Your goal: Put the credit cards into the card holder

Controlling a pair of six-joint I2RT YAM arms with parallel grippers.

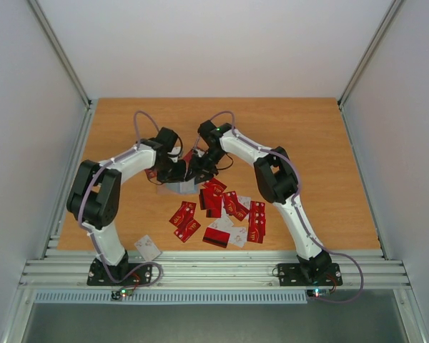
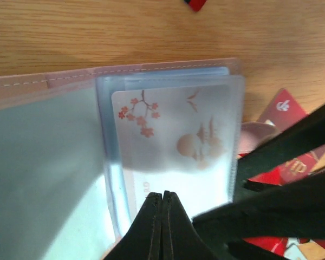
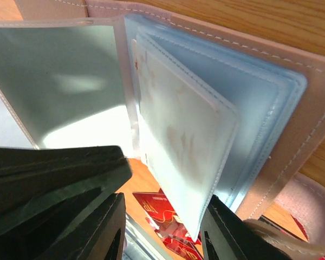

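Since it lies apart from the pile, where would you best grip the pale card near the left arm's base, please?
The pale card lies flat and thin, seemingly overhanging the front edge of the table; pinch that near edge, fingers coming from the robot's side.

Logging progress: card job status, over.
Left gripper shut beside card holder sleeve. Right gripper open astride a page. One card sleeved; credit cards loose nearby.

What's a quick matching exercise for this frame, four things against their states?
Things:
1. left gripper
2. right gripper
3. card holder
4. loose red cards

States:
a. scattered on the table
b. jaws apart
c. lying open
d. jaws shut

Pairs: 1-d, 2-b, 3-c, 4-a
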